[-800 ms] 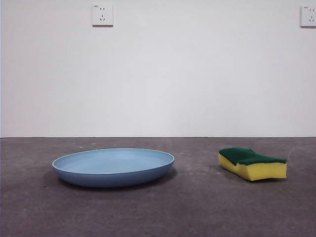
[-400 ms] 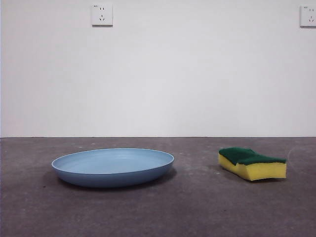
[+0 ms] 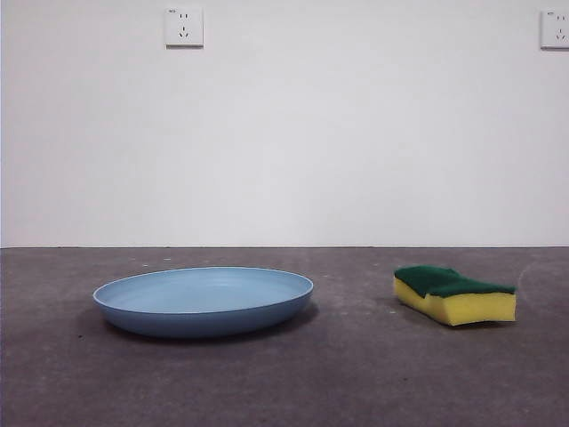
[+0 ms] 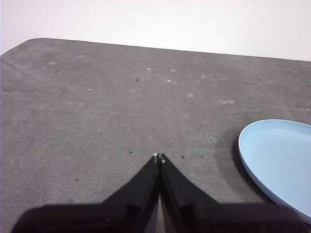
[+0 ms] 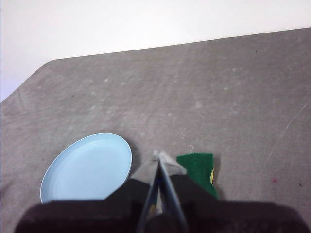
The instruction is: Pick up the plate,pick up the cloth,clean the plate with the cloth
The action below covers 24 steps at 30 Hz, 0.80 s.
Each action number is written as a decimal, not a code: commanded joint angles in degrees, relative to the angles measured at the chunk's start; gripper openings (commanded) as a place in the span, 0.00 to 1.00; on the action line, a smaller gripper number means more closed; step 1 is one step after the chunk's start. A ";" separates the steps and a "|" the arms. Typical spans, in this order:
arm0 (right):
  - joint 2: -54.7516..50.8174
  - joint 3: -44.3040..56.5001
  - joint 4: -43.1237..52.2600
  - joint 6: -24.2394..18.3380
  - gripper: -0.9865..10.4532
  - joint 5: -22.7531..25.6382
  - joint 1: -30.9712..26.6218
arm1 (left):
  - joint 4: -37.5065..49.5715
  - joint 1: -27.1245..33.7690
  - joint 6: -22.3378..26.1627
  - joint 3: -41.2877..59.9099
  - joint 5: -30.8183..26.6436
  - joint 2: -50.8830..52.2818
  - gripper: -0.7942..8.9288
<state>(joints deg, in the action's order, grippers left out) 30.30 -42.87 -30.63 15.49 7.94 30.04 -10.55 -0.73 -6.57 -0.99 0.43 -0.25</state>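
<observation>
Nothing has shifted over the last second, so the task has not begun. Nearest on the gray counter (image 3: 356, 374) the blue plate (image 3: 204, 301) lies flat. Slightly farther back and well apart from it, the sponge (image 3: 454, 294) rests green side up. Left claw (image 4: 159, 157) and right claw (image 5: 159, 154) hover above, both pressed together, holding nothing.
</observation>
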 commanded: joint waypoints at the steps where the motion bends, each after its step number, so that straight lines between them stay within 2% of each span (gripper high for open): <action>1: -0.04 0.50 0.15 0.50 0.09 -0.07 0.11 | 0.20 0.24 0.61 0.79 -0.13 0.13 0.08; 2: -0.04 0.50 0.15 0.50 0.09 -0.07 0.11 | 0.20 0.24 0.61 0.79 -0.13 0.13 0.08; 4: -0.04 0.50 -0.15 -2.08 0.09 -0.04 0.11 | 0.20 0.24 0.61 0.79 -0.13 0.13 0.08; 7: -0.09 0.50 -0.20 -9.16 0.09 0.81 0.11 | 0.20 0.24 0.61 0.79 -0.13 0.13 0.08; 11: -1.66 0.50 -0.59 -10.75 0.09 2.97 -1.57 | 0.20 0.24 0.59 0.79 -0.13 0.13 0.08; 15: -3.23 0.66 -0.59 -14.82 0.09 2.51 -8.28 | 0.20 0.24 0.61 0.79 -0.15 0.13 0.08; 19: -5.53 1.88 0.61 -15.15 0.09 2.40 -18.10 | 0.20 0.24 0.61 0.79 -0.13 0.13 0.08; 21: -7.23 3.67 3.23 -15.43 0.09 0.20 -22.32 | 0.20 0.24 0.59 0.79 -0.15 0.13 0.08; 24: -10.49 8.33 9.86 -17.40 0.09 -8.11 -27.52 | 0.20 0.24 0.61 0.79 -0.15 0.13 0.08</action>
<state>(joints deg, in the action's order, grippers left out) 20.67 -36.29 -22.70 -0.23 2.68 3.49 -10.55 -0.73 -6.55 -0.99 0.40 -0.27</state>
